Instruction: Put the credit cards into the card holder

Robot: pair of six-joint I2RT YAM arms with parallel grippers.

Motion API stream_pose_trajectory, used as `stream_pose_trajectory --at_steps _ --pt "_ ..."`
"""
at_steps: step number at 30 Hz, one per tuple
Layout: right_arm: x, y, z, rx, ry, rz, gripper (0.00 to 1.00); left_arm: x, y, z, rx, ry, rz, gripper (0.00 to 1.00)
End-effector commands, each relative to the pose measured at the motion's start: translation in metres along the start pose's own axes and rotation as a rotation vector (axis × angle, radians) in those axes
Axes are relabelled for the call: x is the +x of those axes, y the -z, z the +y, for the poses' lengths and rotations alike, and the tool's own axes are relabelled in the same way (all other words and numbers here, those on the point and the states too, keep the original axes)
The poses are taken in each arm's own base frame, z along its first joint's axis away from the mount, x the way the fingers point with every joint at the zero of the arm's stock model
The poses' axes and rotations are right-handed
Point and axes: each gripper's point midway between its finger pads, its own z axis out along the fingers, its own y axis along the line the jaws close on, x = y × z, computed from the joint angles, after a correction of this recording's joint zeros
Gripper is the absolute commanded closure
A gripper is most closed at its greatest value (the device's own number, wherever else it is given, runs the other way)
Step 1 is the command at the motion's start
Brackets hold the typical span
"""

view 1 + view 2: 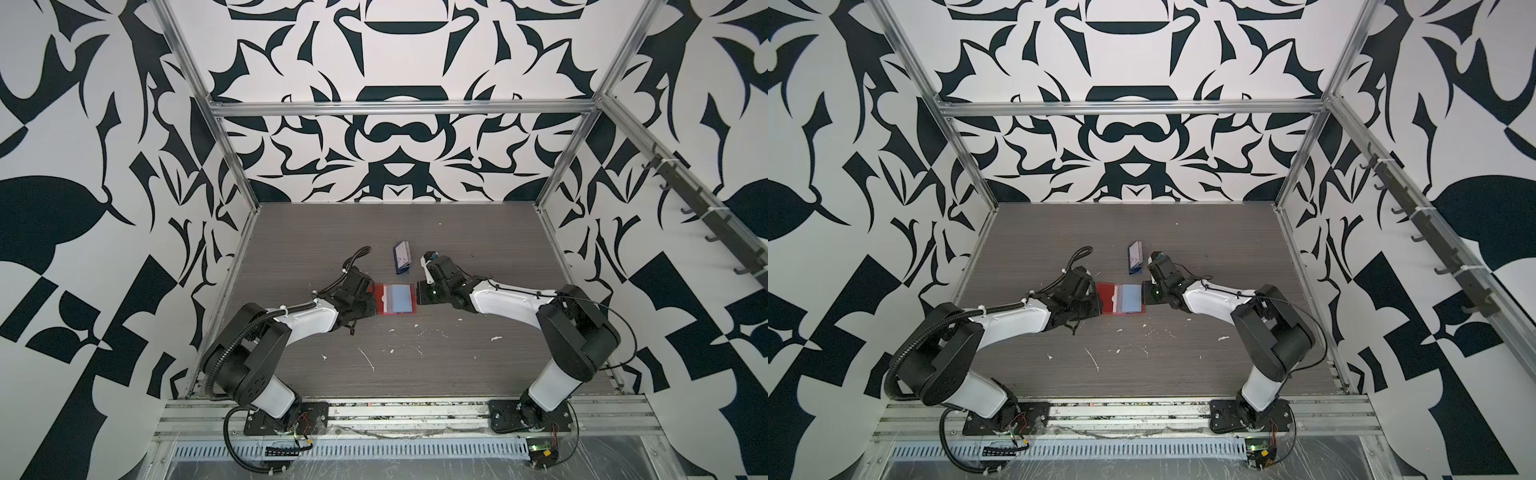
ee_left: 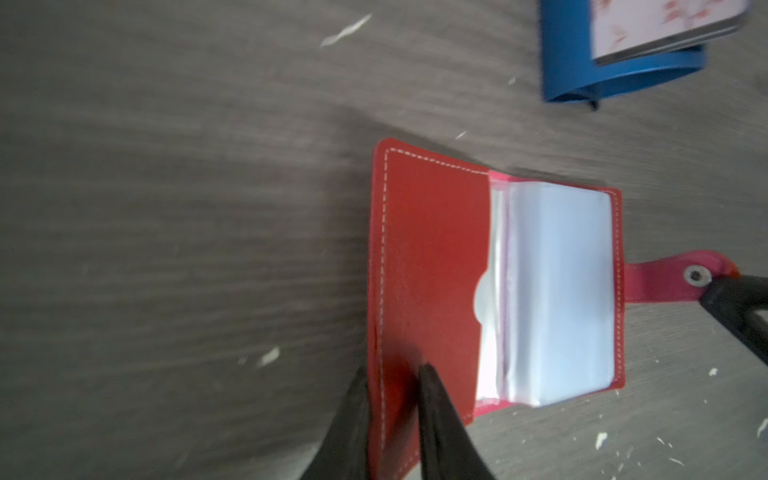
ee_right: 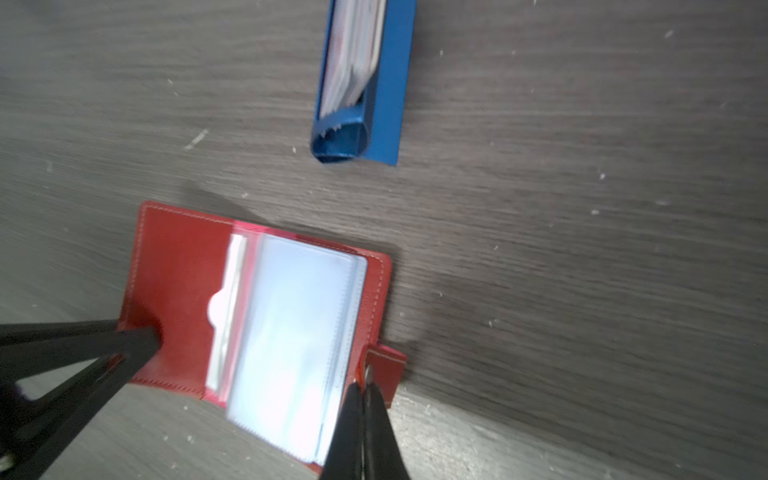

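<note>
Card holder (image 1: 395, 300) lies open and flat on the table (image 1: 415, 365), sleeve pages up.

Left end effector (image 2: 394, 374): narrow, one finger on the holder's plain cover, one just off its outer edge. Cannot tell if it is clamped.

Right end effector (image 3: 360, 388): closed at the holder's snap tab (image 2: 673, 276), apparently pinching it.

Credit cards (image 3: 353, 54) stand in a blue rack (image 3: 390, 83) beyond the holder's far edge, toward its tab side. The rack's long axis runs away from the holder. The right arm is nearer.

Unclear: card count and colours, since only a pale face shows. The bluish sleeve could be a card or glare. Wrist views are blurred.
</note>
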Motion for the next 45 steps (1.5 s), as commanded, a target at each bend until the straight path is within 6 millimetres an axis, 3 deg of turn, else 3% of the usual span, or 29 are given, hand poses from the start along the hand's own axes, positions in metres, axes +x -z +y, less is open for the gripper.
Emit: stream_pose_trajectory --at_steps 1,4,9,15,18,22,25,32,39,45 --pt "-0.017 0.003 0.009 -0.022 0.013 -0.032 1.0 0.004 0.003 0.002 -0.006 0.039 0.004 0.68" --pt "-0.014 0.0 0.007 -0.015 0.012 -0.021 1.0 0.003 0.003 0.006 -0.028 0.033 0.004 0.56" --pt "-0.012 -0.002 0.006 -0.01 0.014 -0.011 1.0 -0.006 0.012 0.01 -0.077 -0.002 -0.021 0.47" --pt "-0.012 -0.002 0.007 -0.014 0.016 -0.008 1.0 -0.033 0.039 0.011 -0.153 -0.086 -0.107 0.37" --pt "-0.013 -0.001 0.008 -0.018 0.016 -0.008 1.0 -0.046 0.051 0.002 -0.142 -0.151 -0.137 0.35" --pt "-0.012 -0.003 0.008 -0.021 0.016 -0.004 1.0 -0.052 0.057 -0.026 -0.025 -0.234 -0.132 0.36" --pt "-0.01 -0.005 0.009 -0.029 0.014 0.001 1.0 -0.05 0.051 -0.049 0.091 -0.239 -0.093 0.39" --pt "-0.006 -0.01 0.01 -0.042 0.01 0.023 1.0 -0.037 0.021 -0.075 0.302 -0.1 0.065 0.42" --pt "0.0 -0.013 0.011 -0.053 0.009 0.045 1.0 -0.022 -0.003 -0.078 0.33 -0.06 0.179 0.47" --pt "0.005 -0.018 0.01 -0.055 0.004 0.065 1.0 -0.016 -0.013 -0.083 0.358 -0.049 0.223 0.51"
